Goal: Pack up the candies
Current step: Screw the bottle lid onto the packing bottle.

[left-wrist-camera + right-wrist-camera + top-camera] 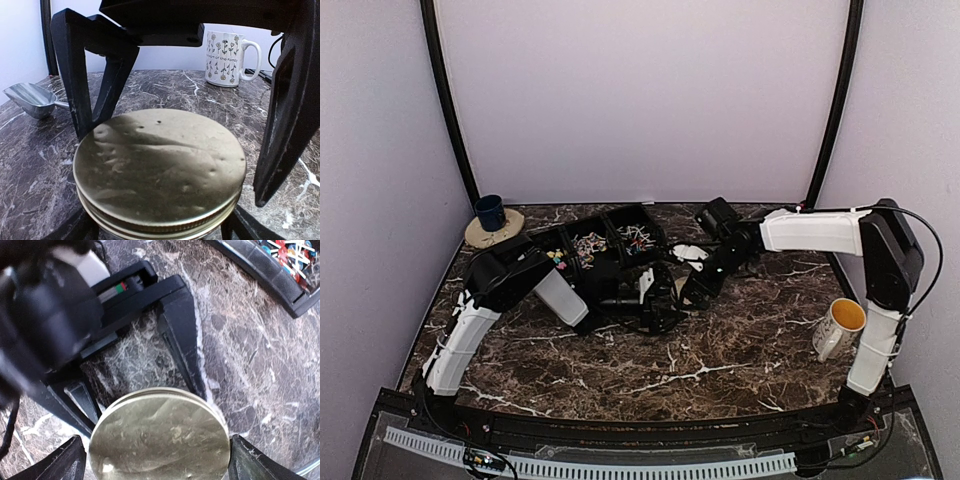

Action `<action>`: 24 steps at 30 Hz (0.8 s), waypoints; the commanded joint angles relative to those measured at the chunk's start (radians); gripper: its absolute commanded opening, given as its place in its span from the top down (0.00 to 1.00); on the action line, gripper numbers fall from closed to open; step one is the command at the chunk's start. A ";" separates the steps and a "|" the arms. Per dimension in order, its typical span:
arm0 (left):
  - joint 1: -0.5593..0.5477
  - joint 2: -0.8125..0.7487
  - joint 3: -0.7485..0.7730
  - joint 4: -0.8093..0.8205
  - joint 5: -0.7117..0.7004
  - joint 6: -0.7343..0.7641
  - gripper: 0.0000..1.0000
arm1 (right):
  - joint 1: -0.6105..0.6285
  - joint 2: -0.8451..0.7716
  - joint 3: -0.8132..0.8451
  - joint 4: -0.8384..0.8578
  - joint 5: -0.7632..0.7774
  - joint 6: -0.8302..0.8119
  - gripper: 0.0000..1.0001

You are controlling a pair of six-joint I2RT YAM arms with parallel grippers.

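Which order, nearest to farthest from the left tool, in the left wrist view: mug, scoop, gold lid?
1. gold lid: right between the fingers of the left tool, bottom centre.
2. scoop: lying on the marble at the view's left edge, farther back.
3. mug: standing at the far back, upper right of the view.

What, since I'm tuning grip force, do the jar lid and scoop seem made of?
The jar lid: likely thin metal with a brassy satin gold finish, judging by small dents and a ridged rim. The scoop: probably polished metal, silvery with mirror-like reflections.
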 commanded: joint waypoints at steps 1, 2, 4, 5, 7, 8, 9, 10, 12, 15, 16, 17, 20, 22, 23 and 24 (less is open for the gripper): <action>0.015 0.117 -0.057 -0.261 0.003 0.036 0.20 | -0.002 -0.044 -0.044 -0.032 -0.018 0.043 0.02; 0.015 0.118 -0.056 -0.262 0.003 0.036 0.20 | -0.002 -0.049 -0.048 -0.031 -0.017 0.047 0.02; 0.016 0.118 -0.054 -0.264 0.002 0.034 0.21 | 0.000 -0.061 -0.057 -0.029 -0.018 0.054 0.02; 0.017 0.119 -0.055 -0.265 0.000 0.034 0.21 | 0.002 -0.064 -0.060 -0.029 -0.016 0.058 0.02; 0.017 0.120 -0.053 -0.265 -0.004 0.031 0.21 | 0.007 -0.069 -0.066 -0.033 -0.014 0.063 0.02; 0.018 0.120 -0.053 -0.264 -0.003 0.030 0.21 | 0.010 -0.070 -0.070 -0.035 -0.014 0.065 0.02; 0.018 0.120 -0.054 -0.264 -0.004 0.029 0.21 | 0.014 -0.072 -0.074 -0.036 -0.010 0.068 0.02; 0.018 0.120 -0.053 -0.263 -0.003 0.029 0.21 | 0.018 -0.075 -0.079 -0.038 -0.008 0.071 0.02; 0.018 0.120 -0.053 -0.263 -0.005 0.030 0.21 | 0.026 -0.081 -0.091 -0.036 -0.003 0.078 0.02; 0.018 0.120 -0.053 -0.264 -0.007 0.031 0.21 | 0.040 -0.091 -0.110 -0.036 0.009 0.088 0.02; 0.018 0.120 -0.053 -0.265 -0.009 0.031 0.21 | 0.045 -0.094 -0.115 -0.038 0.017 0.092 0.02; 0.018 0.118 -0.053 -0.265 -0.008 0.030 0.22 | 0.053 -0.097 -0.119 -0.040 0.024 0.094 0.02; 0.018 0.118 -0.051 -0.266 -0.007 0.027 0.24 | 0.072 -0.108 -0.127 -0.049 0.047 0.101 0.02; 0.018 0.118 -0.051 -0.267 -0.010 0.027 0.25 | 0.083 -0.117 -0.128 -0.059 0.061 0.106 0.02; 0.018 0.118 -0.051 -0.268 -0.010 0.027 0.25 | 0.089 -0.121 -0.129 -0.064 0.067 0.109 0.02; 0.018 0.118 -0.051 -0.269 -0.011 0.025 0.25 | 0.094 -0.125 -0.131 -0.068 0.074 0.111 0.03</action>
